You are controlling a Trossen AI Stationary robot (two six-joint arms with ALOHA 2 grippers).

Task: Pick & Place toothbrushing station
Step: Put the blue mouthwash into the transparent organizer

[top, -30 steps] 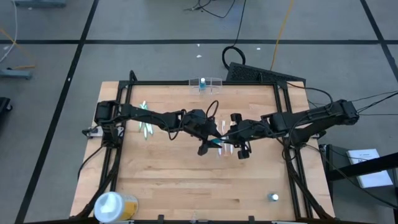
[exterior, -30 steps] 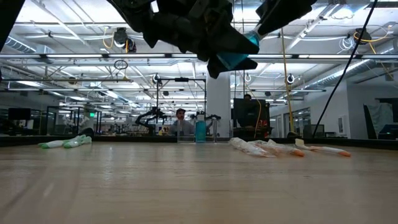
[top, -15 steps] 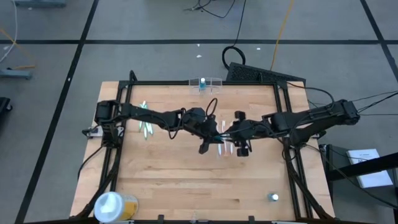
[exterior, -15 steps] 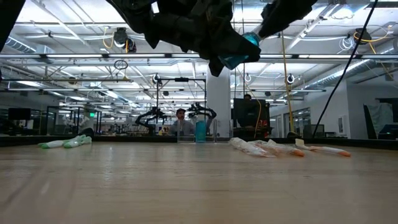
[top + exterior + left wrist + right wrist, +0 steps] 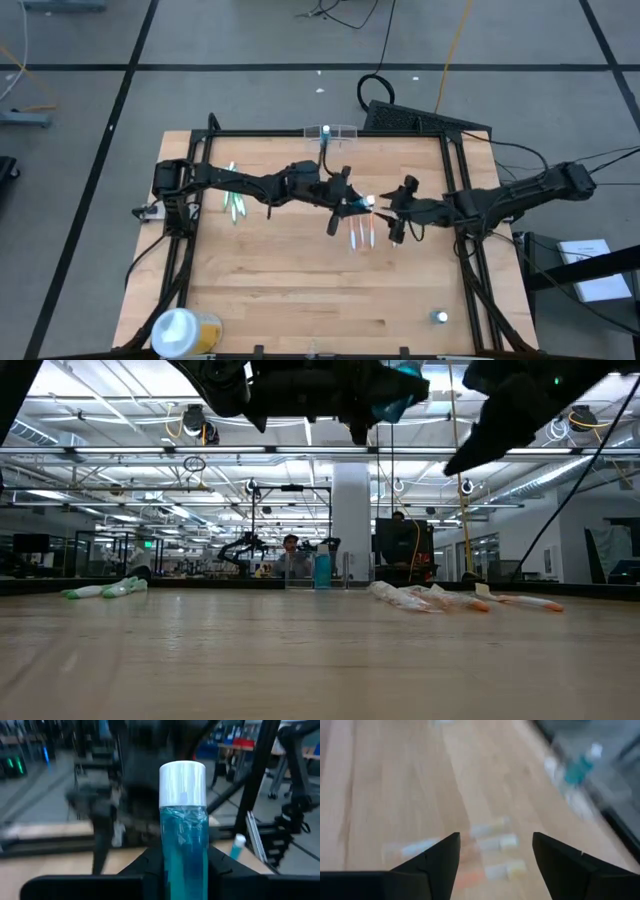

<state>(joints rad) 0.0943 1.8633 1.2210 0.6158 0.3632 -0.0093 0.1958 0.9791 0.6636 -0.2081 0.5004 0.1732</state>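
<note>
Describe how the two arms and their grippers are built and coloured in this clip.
Both arms are dark, slim and jointed, with thin black cables looping alongside. The left gripper and right gripper are dark too. The right gripper's fingers are black, flat, angular plates. No markings are legible.

Blurred toothbrushes (image 5: 490,842) at twelve o'clock of right gripper (image 5: 495,865). Teal bottle (image 5: 183,835) cut off below, between left gripper (image 5: 183,887) fingers.

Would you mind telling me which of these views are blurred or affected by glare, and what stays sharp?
Left wrist view: the teal bottle with its white cap is sharp, the room behind smeared. Right wrist view: the packets on the table are soft and streaked. Low view: bright ceiling lights leave the arms overhead as dark silhouettes. High view: evenly lit and clear.
</note>
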